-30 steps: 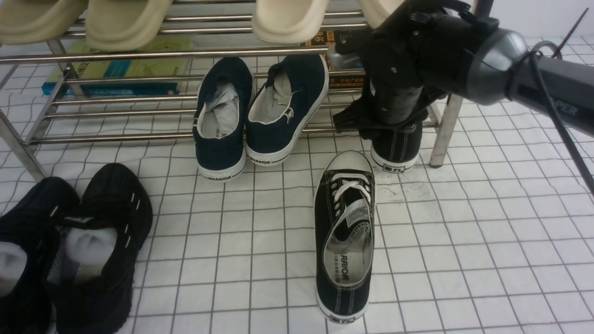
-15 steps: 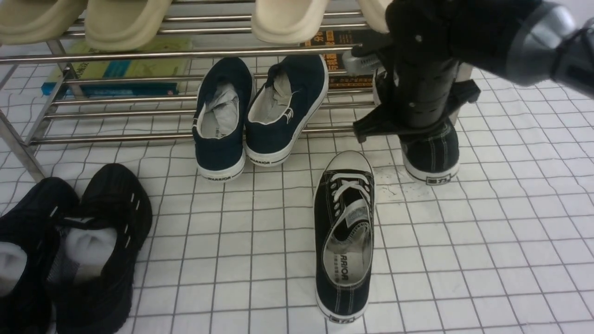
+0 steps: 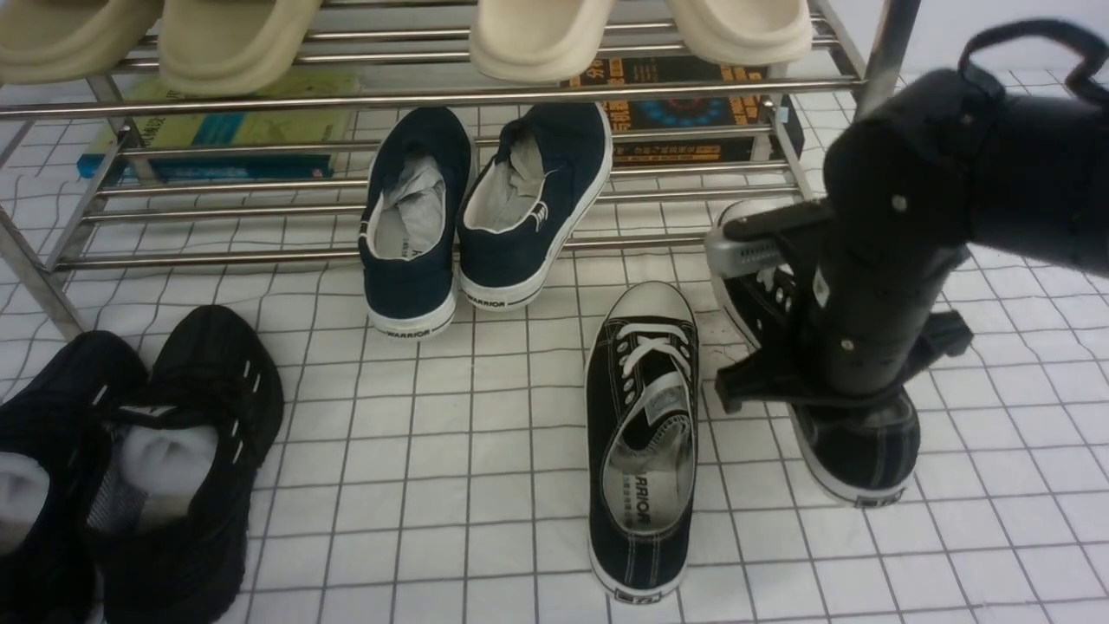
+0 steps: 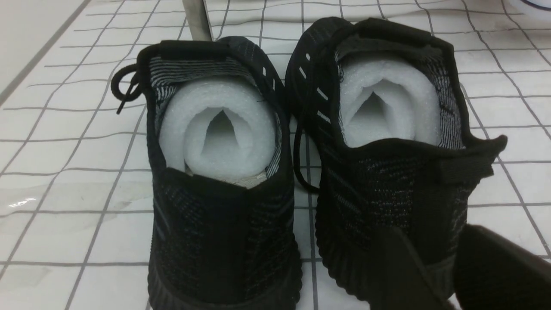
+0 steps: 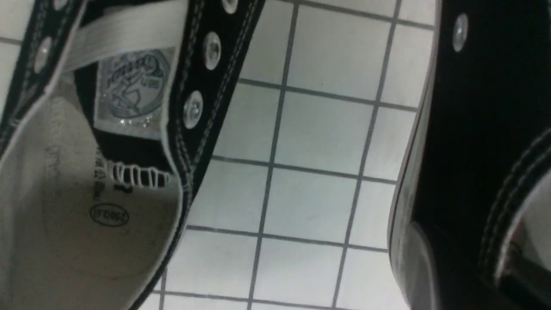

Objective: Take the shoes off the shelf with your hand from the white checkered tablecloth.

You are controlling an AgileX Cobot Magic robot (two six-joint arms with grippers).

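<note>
With right gripper (image 3: 853, 390) clamped on sneaker (image 3: 866, 455), lower it flat onto cloth (image 3: 485, 433) beside its mate (image 3: 643, 433), toes aligned.

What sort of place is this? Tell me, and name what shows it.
Probably a mock home shoe-storage corner staged for a robot: a chrome shoe rack carrying cream slippers, with a black canvas sneaker lying on a white checkered tablecloth.

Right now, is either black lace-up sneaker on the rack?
No, one sneaker lies on the cloth and the other sneaker is beside it, both clear of the rack.
</note>
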